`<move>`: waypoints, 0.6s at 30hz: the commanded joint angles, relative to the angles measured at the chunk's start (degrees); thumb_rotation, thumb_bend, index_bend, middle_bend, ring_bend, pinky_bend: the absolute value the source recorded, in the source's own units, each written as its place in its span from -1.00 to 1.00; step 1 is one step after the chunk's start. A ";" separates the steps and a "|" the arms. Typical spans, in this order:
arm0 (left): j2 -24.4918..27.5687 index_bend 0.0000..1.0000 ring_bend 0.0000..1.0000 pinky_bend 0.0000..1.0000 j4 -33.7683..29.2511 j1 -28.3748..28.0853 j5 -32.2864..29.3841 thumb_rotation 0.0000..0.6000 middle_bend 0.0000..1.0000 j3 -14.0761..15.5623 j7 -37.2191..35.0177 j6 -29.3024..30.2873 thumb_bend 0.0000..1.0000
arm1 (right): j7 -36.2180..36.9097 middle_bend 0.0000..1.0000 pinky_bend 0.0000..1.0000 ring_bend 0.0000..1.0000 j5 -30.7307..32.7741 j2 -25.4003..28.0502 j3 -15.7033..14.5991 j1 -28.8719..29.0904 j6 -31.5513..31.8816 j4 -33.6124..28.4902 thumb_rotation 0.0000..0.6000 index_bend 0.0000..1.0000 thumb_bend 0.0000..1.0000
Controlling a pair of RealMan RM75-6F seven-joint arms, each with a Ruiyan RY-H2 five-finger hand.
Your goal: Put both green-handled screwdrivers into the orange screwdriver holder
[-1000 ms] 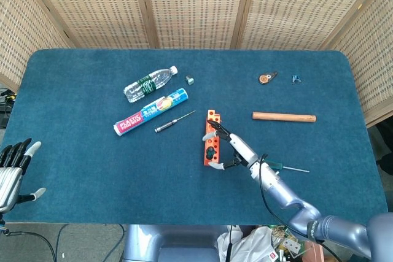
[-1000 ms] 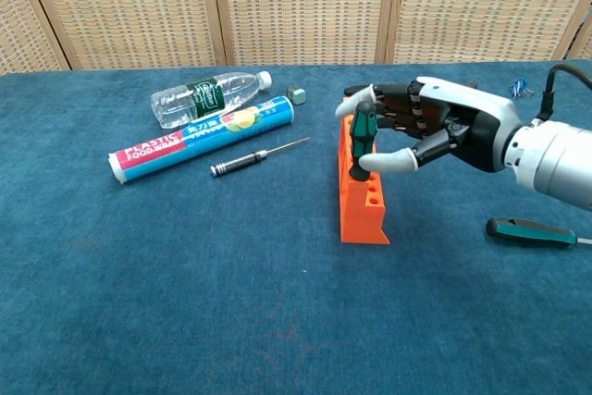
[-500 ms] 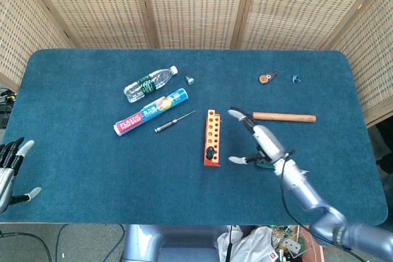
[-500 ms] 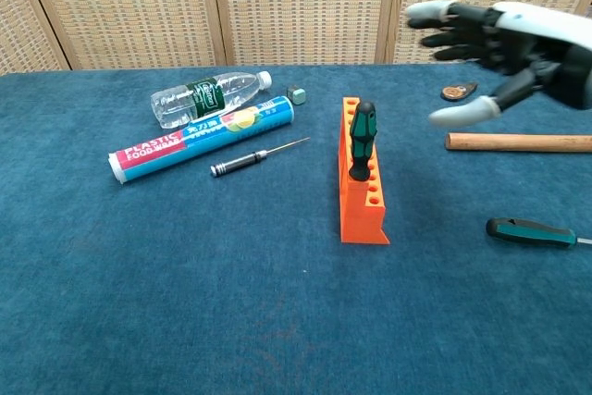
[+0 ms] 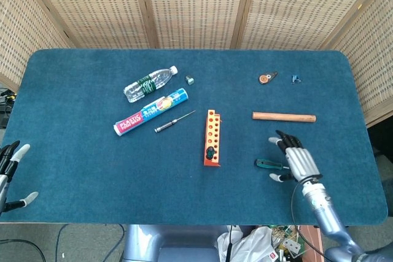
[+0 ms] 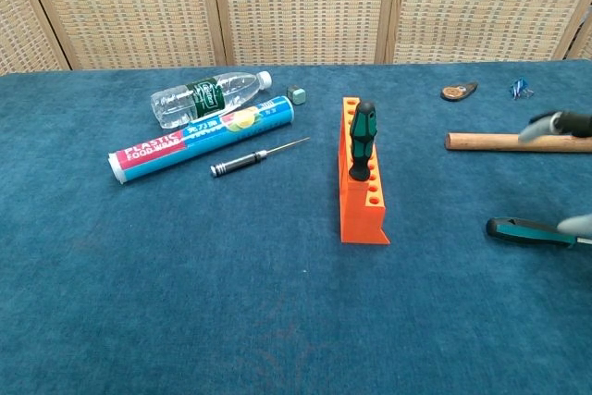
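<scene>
- The right hand (image 5: 296, 161) hovers over the worktop (image 5: 92, 170) to the right of the orange screwdriver holder (image 5: 211, 137). Its fingers (image 5: 284, 138) are spread and hold nothing.
- Directly under that hand lies a green-handled screwdriver (image 6: 524, 231), flat on the worktop, well to the right of the holder; whether the fingers touch it cannot be told.
- The left hand (image 5: 7, 170) sits at the worktop's edge, far to the left of the holder, fingers apart and empty.
- The other green-handled screwdriver (image 6: 362, 139) stands upright in the holder, in a hole towards its near end.
- A wooden handle (image 5: 284, 116) lies to the right of the holder, beyond the right hand.
- A slim black screwdriver (image 5: 174, 121) lies just left of the holder.
- Further left of the holder are a tube labelled plastic food wrap (image 5: 150, 111) and a clear water bottle (image 5: 149, 83), side by side.
- A small green block (image 5: 190, 80) sits beyond the holder, near the bottle's cap.
</scene>
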 commanded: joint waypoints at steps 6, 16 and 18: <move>0.21 -1.00 -1.00 -1.00 0.21 -0.41 -0.32 1.00 -1.00 -0.12 -0.55 -0.95 -1.00 | -7.92 -1.00 -1.00 -1.00 5.57 -7.00 1.42 0.44 -1.66 4.71 1.00 -0.41 -0.88; 0.18 -1.00 -1.00 -1.00 0.32 -0.38 -0.66 1.00 -1.00 -0.39 -0.82 -0.93 -1.00 | -13.98 -1.00 -1.00 -1.00 11.19 -10.40 4.61 2.24 -3.11 7.32 1.00 -0.35 -0.75; 0.14 -1.00 -1.00 -1.00 0.34 -0.43 -0.79 1.00 -1.00 -0.44 -0.73 -1.07 -1.00 | -15.40 -1.00 -1.00 -1.00 12.49 -10.81 4.99 2.40 -3.02 7.43 1.00 -0.34 -0.72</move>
